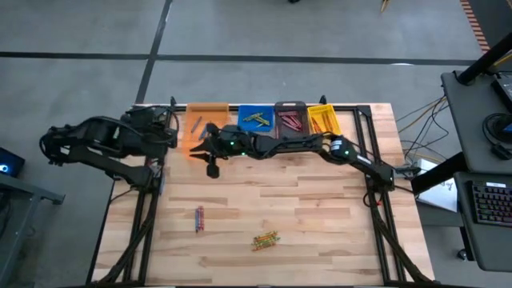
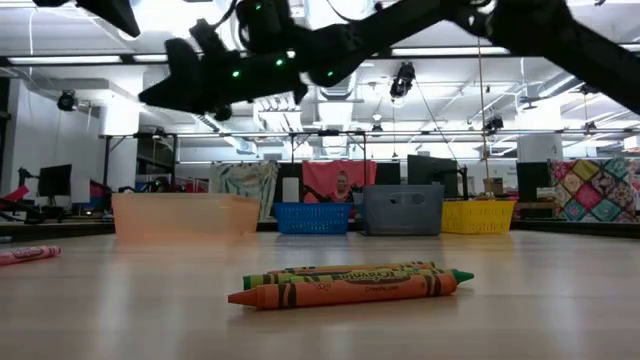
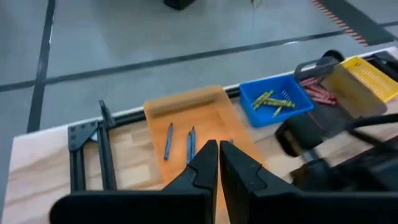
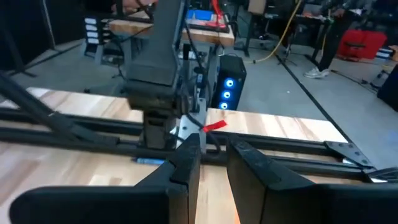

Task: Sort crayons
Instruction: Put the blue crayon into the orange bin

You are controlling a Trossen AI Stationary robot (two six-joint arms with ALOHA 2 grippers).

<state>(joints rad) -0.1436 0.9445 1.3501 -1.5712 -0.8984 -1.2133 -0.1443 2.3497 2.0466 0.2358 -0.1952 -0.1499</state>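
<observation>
With the right gripper [image 1: 210, 150] hovering over the orange bin [image 1: 194, 114], fingers slightly apart and holding nothing visible (left gripper [image 3: 217, 163] shut, waiting behind), it should descend squarely over the remaining crayons [image 1: 266, 238] at mid-table

Bright ceiling lamps [image 2: 150, 15] glare in the low view, leaving the arms dark silhouettes. The worktop [image 1: 320, 208] is evenly lit; wrist views look soft.

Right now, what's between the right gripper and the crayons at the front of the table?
Nothing: in the high view, only bare wood lies between the right gripper over the orange bin and the loose crayons.
</observation>
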